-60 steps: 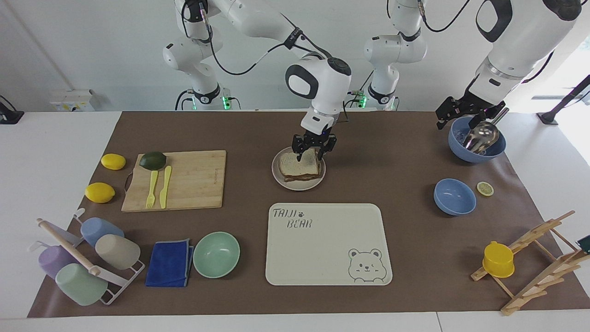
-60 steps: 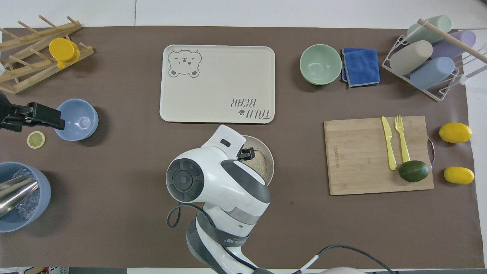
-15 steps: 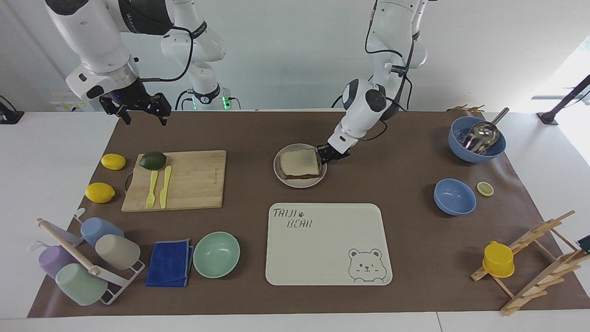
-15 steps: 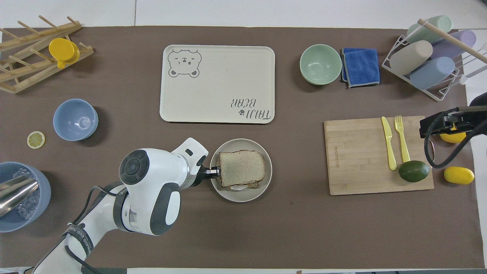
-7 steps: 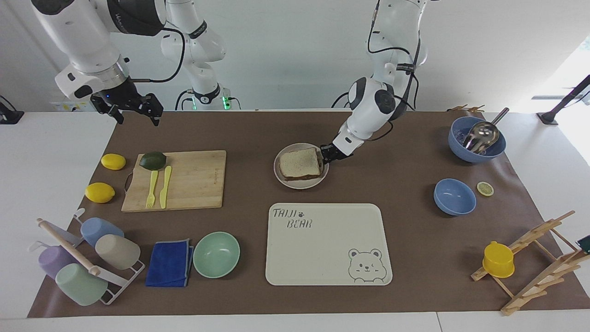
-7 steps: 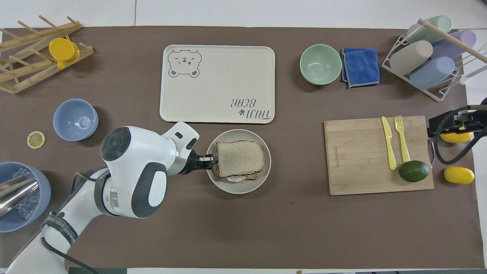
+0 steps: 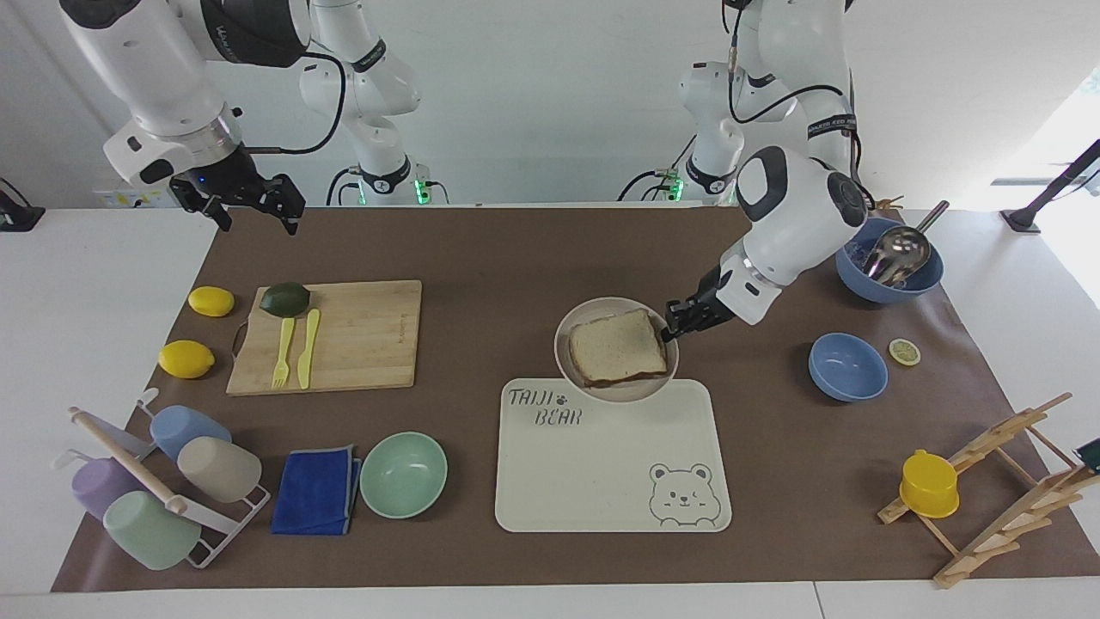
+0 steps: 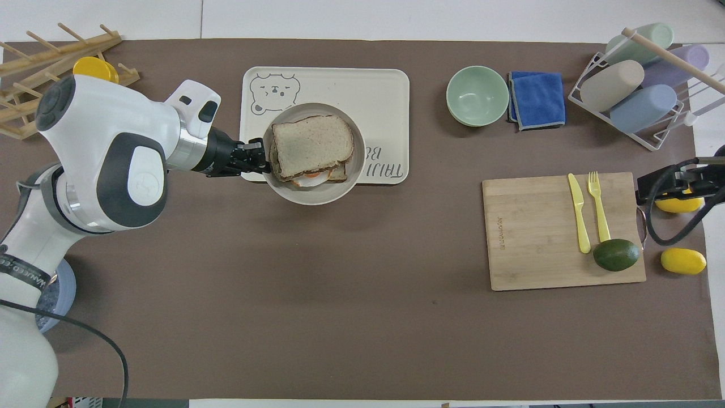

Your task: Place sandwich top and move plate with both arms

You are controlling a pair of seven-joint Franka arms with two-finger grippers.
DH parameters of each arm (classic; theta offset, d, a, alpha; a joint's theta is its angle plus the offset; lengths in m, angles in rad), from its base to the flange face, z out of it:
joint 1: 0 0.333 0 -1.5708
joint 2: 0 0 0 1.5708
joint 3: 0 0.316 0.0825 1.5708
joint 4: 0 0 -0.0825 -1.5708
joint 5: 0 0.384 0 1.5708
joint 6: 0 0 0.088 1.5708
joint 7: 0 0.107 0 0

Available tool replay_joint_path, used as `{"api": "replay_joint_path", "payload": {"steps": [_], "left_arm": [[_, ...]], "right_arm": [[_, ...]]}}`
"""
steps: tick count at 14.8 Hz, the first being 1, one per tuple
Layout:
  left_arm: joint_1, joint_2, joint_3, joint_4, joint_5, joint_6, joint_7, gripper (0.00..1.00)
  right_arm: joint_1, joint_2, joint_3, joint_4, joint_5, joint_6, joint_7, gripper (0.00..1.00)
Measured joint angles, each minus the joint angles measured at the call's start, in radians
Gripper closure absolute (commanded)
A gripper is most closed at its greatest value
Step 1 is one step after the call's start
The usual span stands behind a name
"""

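Plate [image 7: 614,387] pinched at one rim point by the closed left hand [image 7: 671,327], raised over the tray [image 7: 601,464]; tilt could slide the sandwich top [image 7: 617,346]. Right hand [image 7: 249,203] open, waiting above the tabletop's corner.

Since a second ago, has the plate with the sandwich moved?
Yes. The plate, gripped at its rim by the left gripper, has moved away from the robots and now overlaps the bear tray.

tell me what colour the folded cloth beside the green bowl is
Blue cloth, clearest in the overhead view.
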State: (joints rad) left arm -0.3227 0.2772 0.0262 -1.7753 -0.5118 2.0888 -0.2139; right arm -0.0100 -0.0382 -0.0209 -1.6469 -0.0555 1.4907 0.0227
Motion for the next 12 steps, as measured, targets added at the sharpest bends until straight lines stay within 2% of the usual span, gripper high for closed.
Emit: {"api": "replay_joint_path", "payload": {"steps": [3,5,7,12], "left_arm": [[0.033,0.215,0.000,0.203,0.003,0.002,0.005,1.00],[0.045,0.309,0.000,0.285,0.005,0.017,0.013,1.00],[0.043,0.345,-0.004,0.304,0.026,0.069,0.020,1.00],[0.039,0.349,-0.012,0.276,0.039,0.083,0.090,1.00]], "right_arm": [[0.000,0.000,0.000,0.000,0.000,0.000,0.000,0.00],[0.000,0.000,0.000,0.000,0.000,0.000,0.000,0.00],[0.000,0.000,0.000,0.000,0.000,0.000,0.000,0.00],[0.000,0.000,0.000,0.000,0.000,0.000,0.000,0.00]]}}
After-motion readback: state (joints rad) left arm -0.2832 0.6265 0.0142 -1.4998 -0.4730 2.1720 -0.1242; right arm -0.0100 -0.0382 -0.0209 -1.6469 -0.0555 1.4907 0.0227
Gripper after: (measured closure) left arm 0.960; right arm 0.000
